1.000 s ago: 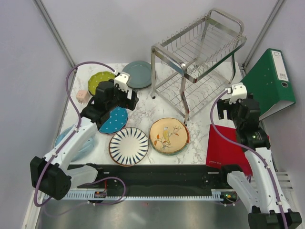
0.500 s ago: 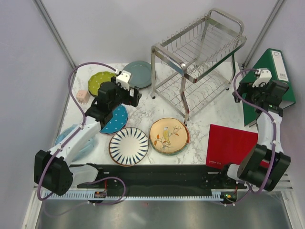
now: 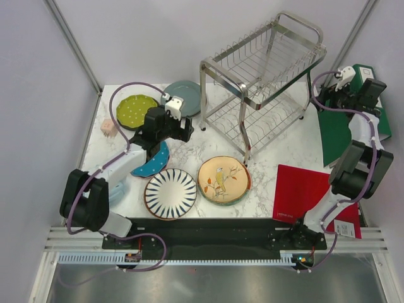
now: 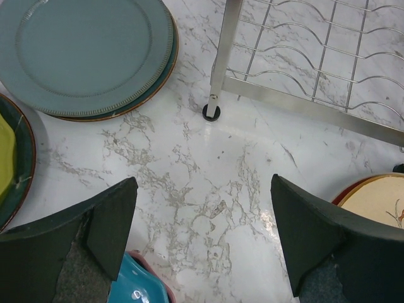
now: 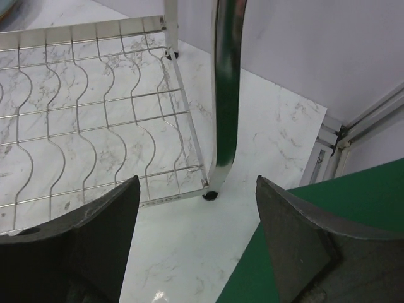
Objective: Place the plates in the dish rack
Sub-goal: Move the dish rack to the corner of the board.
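Note:
The dish rack (image 3: 265,72) stands at the back, and no plate shows in it. On the table lie the lime plate (image 3: 137,111), grey-blue plate (image 3: 184,96), teal plate (image 3: 150,163), striped plate (image 3: 170,193) and bird plate (image 3: 224,179). My left gripper (image 3: 184,130) hangs open over bare marble between the teal plate and the rack's front-left leg (image 4: 221,63), holding nothing. In the left wrist view I see the grey-blue plate (image 4: 82,53), the teal rim (image 4: 136,285) and the bird plate (image 4: 379,199). Open and holding nothing, my right gripper (image 3: 319,98) faces the rack's right rear leg (image 5: 227,95).
A small pink cube (image 3: 108,127) lies at the left edge. The green binder (image 3: 353,123) lies right of the rack, close under my right gripper, and shows in the right wrist view as green binder (image 5: 328,252). A red folder (image 3: 309,192) lies front right. A pale blue plate (image 3: 117,189) peeks from under my left arm.
My left gripper moved right, from above the teal plate toward the rack. My right arm swung from the front right up to the back right corner beside the rack.

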Controlling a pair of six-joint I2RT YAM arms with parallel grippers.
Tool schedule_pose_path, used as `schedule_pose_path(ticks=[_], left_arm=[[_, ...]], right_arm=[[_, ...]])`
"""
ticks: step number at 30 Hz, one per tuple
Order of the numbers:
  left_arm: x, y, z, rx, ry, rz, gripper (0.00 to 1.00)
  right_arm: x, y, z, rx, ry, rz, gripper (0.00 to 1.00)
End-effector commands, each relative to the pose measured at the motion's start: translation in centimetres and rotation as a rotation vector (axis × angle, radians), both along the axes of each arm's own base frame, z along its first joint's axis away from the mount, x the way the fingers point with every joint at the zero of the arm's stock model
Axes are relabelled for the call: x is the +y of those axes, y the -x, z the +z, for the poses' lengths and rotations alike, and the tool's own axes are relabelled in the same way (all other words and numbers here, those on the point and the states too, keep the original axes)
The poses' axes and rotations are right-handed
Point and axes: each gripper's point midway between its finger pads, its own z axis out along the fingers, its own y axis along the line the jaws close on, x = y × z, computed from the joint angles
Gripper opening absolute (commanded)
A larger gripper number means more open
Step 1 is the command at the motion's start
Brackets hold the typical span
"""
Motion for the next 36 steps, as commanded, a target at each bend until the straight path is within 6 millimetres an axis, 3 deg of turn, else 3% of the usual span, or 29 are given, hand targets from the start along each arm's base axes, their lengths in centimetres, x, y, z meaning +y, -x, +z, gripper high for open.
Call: schedule_pose_path(ticks=[1, 11, 17, 21, 28, 31, 35, 36], left_arm=[[-1.6, -1.8, 2.8, -0.058, 0.088, -0.009, 0.93], [-1.4, -3.3, 1.0, -0.023, 0.026, 0.019, 0.92], [-1.5, -4.7, 1.0, -0.046, -0.006, 0.019, 0.92], [-2.2, -5.9, 0.8, -0.047, -0.006, 0.005, 0.92], [-3.6, -7.7, 1.6, -0.093, -0.013, -0.045, 0.88], [-4.2, -8.2, 2.0, -0.107, -0.006, -0.069, 0.88], [-5.4, -9.3, 1.7, -0.101, -0.002, -0.108, 0.87], [-5.6, -9.5, 1.7, -0.098, 0.001, -0.113, 0.87]], right_arm=[[-0.1, -2.9, 2.6, -0.137, 0.108, 0.119, 0.80], [0.1, -9.3, 0.7, -0.171, 0.117, 0.186, 0.77], [1.3, -10.4, -0.6, -0.166, 0.110, 0.215, 0.72], [1.7, -10.3, -0.8, -0.153, 0.095, 0.215, 0.43], [1.8, -7.9, 1.5, -0.166, 0.133, 0.179, 0.32], [1.8, -6.8, 2.2, -0.168, 0.148, 0.164, 0.22], [1.3, -5.9, 2.5, -0.159, 0.167, 0.125, 0.00], [1.2, -5.7, 2.6, -0.155, 0.165, 0.117, 0.00]])
